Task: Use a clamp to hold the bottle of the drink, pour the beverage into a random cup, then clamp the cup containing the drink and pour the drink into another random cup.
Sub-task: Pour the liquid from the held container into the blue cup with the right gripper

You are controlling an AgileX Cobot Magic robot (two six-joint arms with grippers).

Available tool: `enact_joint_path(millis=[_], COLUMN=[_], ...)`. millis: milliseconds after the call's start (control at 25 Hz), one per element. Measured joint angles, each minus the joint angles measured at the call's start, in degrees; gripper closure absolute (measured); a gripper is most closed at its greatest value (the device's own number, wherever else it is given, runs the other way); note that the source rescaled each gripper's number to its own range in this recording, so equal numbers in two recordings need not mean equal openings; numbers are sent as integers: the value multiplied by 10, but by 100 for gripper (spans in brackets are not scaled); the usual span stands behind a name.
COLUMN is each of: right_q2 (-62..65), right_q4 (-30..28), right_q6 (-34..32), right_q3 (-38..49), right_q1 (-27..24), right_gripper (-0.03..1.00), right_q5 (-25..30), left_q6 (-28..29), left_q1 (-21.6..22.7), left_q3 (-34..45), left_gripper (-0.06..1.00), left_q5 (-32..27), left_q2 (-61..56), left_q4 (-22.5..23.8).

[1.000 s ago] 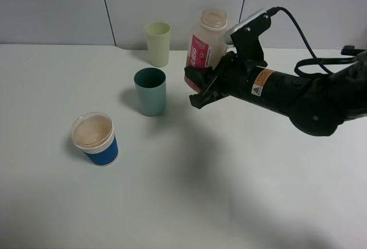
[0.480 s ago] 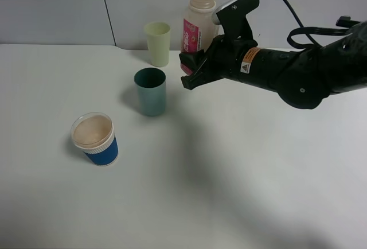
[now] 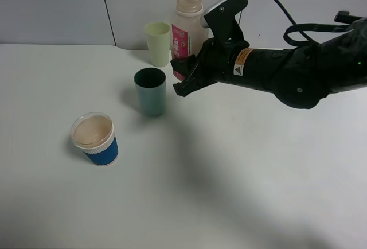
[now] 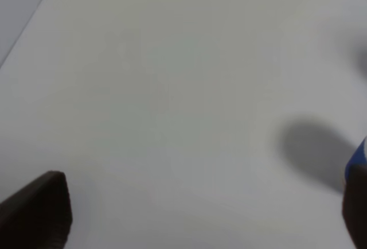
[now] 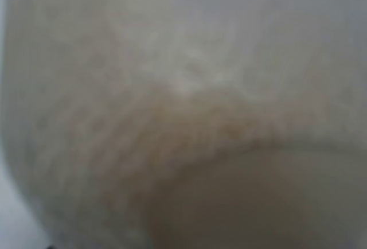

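My right gripper (image 3: 184,76), the clamp, is shut on the lower body of the bottle of the drink (image 3: 186,26), which hangs upright above the table, just right of the teal tumbler (image 3: 151,91). Up close in the right wrist view, the bottle's pale peach body (image 5: 183,111) fills the frame as a blur. The blue-and-white cup (image 3: 96,140) with a tan inside stands at the front left. My left gripper (image 4: 198,214) is open over bare table, with a sliver of the blue cup (image 4: 358,156) beside one finger; it is out of the high view.
A pale yellow-green tumbler (image 3: 157,43) stands at the back, just left of the raised bottle. The white table (image 3: 258,174) meets a grey wall behind the cups. The right arm and its black cable stretch across the right side.
My right gripper has carried the bottle leftward and a little upward, from right of the teal tumbler to nearly beside it. The cups have not moved.
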State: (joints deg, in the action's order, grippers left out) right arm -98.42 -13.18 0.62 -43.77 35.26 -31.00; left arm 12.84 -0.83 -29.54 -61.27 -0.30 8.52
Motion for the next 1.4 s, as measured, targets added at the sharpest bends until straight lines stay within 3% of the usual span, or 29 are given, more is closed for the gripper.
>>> enact_joint_path(millis=[360, 520, 800, 1400], right_q2=[5, 5, 5, -52], right_q4=[-19, -85, -137, -183], right_q6=[0, -15, -59, -98], right_q3=[-34, -88, -93, -157], right_q1=[9, 20, 29, 57], right_gripper=[95, 95, 95, 95], right_q5=[46, 89, 94, 89], left_q6=[0, 0, 0, 0], left_q1=[0, 0, 0, 0], left_q3=[0, 0, 0, 0], left_gripper=[6, 6, 6, 6], left_q5=[0, 0, 0, 0], left_q2=[0, 0, 0, 0], left_q4=[0, 0, 0, 0])
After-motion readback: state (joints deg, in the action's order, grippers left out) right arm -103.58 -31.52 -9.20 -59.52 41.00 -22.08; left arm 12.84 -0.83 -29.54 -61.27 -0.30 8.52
